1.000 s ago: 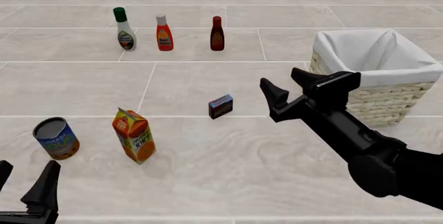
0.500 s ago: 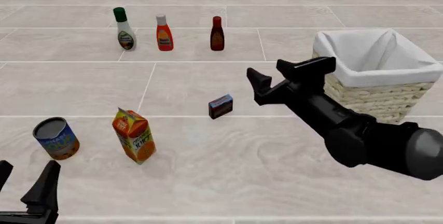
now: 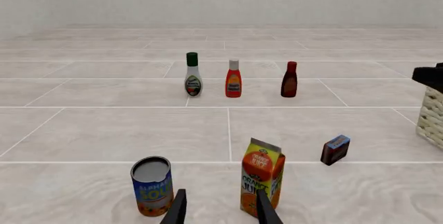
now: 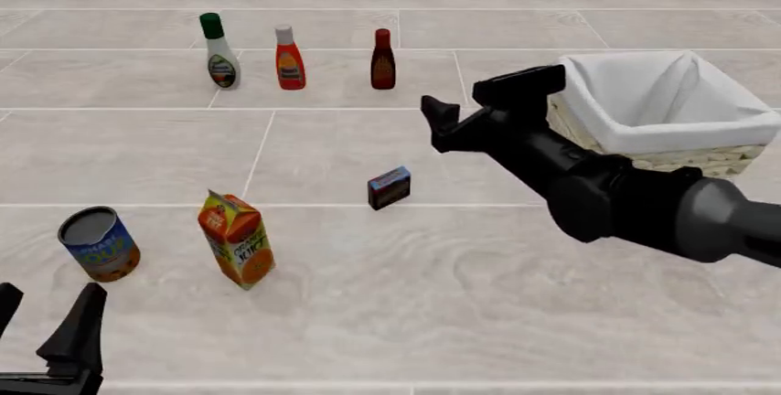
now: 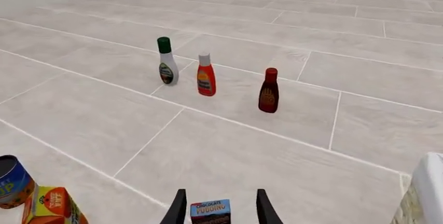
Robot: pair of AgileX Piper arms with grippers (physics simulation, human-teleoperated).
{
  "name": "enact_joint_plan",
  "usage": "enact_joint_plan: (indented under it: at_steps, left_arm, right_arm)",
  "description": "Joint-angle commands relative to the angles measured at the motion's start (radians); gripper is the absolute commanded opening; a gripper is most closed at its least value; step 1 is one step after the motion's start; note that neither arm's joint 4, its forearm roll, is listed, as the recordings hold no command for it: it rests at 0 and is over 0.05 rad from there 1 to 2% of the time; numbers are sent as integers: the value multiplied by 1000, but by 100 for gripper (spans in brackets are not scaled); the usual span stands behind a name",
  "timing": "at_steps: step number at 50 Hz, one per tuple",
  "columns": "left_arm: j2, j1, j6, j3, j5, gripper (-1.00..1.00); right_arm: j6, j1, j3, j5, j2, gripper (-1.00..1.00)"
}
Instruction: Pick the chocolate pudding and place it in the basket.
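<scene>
Two black robot arms work over a pale tiled table. The right pincer (image 4: 470, 107) hangs in the air above the middle of the table with its two fingers spread apart and nothing between them, its arm stretching back toward the right edge. In the right wrist view those fingers frame the small dark brown chocolate pudding box with a blue top (image 5: 210, 212), which lies below and ahead of them, untouched.

In the front view the chocolate pudding box (image 4: 390, 187) stands on the table near the centre, just nearer the near edge than the right pincer. The large square pale wicker basket with a white cloth liner (image 4: 683, 162) sits by the right edge, well apart from the box, with the right arm crossing in front of its left side.

The left pincer (image 4: 49, 331) rests low at the near left corner, its dark fingers spread and holding nothing. Close by, toward the near left, a round tin can with a blue and orange label (image 4: 98, 243) stands upright, and just to its right a tall orange juice carton (image 4: 236, 239) leans a little.

Along the far side stand three bottles in a row: a white bottle with a green cap (image 4: 219, 51), an orange-red bottle with a white cap (image 4: 288, 58), and a dark brown sauce bottle with a red cap (image 4: 383, 60), each apart from its neighbour.
</scene>
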Motion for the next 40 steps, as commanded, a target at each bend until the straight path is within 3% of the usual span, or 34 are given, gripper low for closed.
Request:
enact_joint_plan:
  at_steps: [1, 17, 26, 32, 40]
  left_arm:
    - [0, 0, 0, 0, 0, 100]
    - [0, 0, 0, 0, 0, 100]
    - [0, 0, 0, 0, 0, 100]
    - [0, 0, 0, 0, 0, 100]
    - [0, 0, 0, 0, 0, 100]
  right_arm:
    - [-8, -23, -120, 110, 62, 100]
    - [25, -38, -271, 278, 125, 100]
    - [99, -28, -370, 384, 162, 100]
    - [117, -40, -417, 424, 180, 100]
    - [210, -72, -457, 467, 227, 100]
